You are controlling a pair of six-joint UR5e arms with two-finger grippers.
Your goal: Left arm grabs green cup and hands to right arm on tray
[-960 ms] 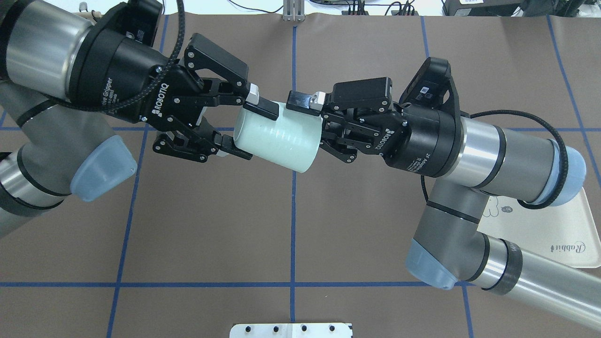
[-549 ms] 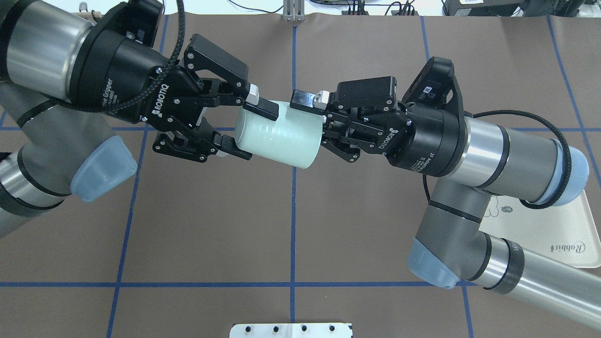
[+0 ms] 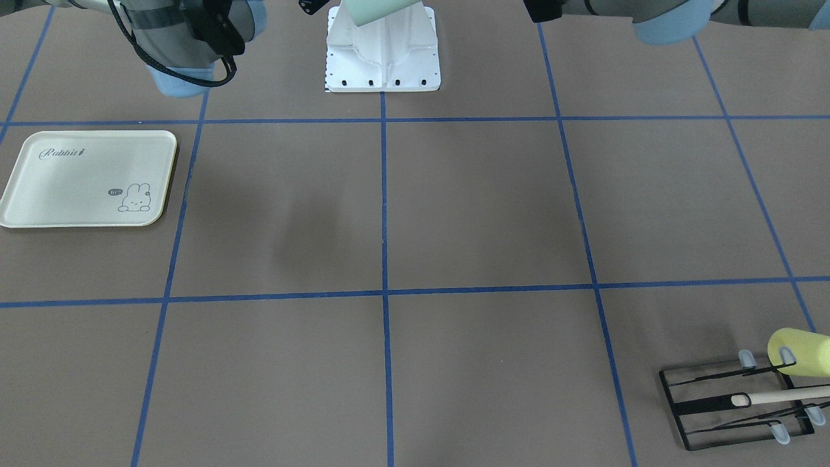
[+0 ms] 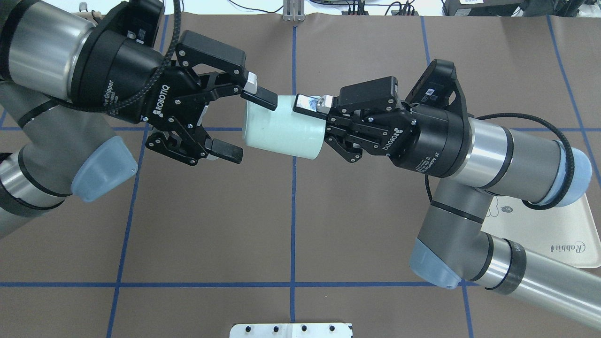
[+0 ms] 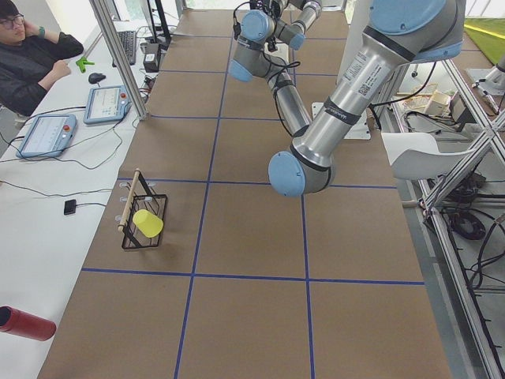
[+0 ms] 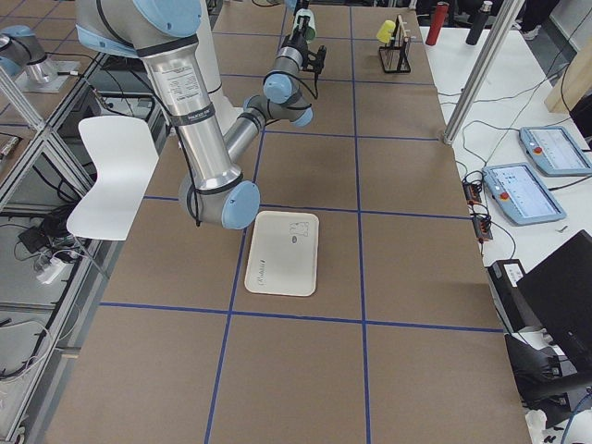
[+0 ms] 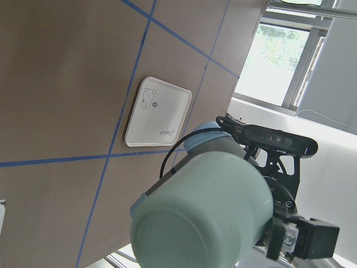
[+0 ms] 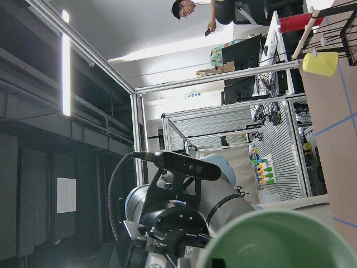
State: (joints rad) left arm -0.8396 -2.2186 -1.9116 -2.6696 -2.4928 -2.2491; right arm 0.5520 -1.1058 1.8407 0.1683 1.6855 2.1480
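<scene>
The green cup (image 4: pixel 281 127) lies on its side in mid-air between the two grippers, high above the table. My right gripper (image 4: pixel 307 126) is shut on its rim end, with one finger (image 4: pixel 307 103) on top of the wall. My left gripper (image 4: pixel 245 126) is open at the cup's base end. Its upper finger (image 4: pixel 260 97) overlaps the cup's top corner and its lower finger (image 4: pixel 226 153) stands apart from the cup. The left wrist view shows the cup's base (image 7: pixel 206 215) and the right wrist view its rim (image 8: pixel 279 240). The tray (image 3: pixel 84 178) lies bare on the table under the right arm (image 4: pixel 554 225).
A black wire rack (image 3: pixel 733 402) with a pale yellow cup (image 3: pixel 801 353) and a wooden stick stands at the far corner on my left side. The white robot mount plate (image 3: pixel 382 58) is at the near table edge. An operator sits beside the table (image 5: pixel 31 55).
My left gripper has opened: its lower finger has swung away from the cup. The right gripper keeps its hold, and the cup has shifted slightly to the right.
</scene>
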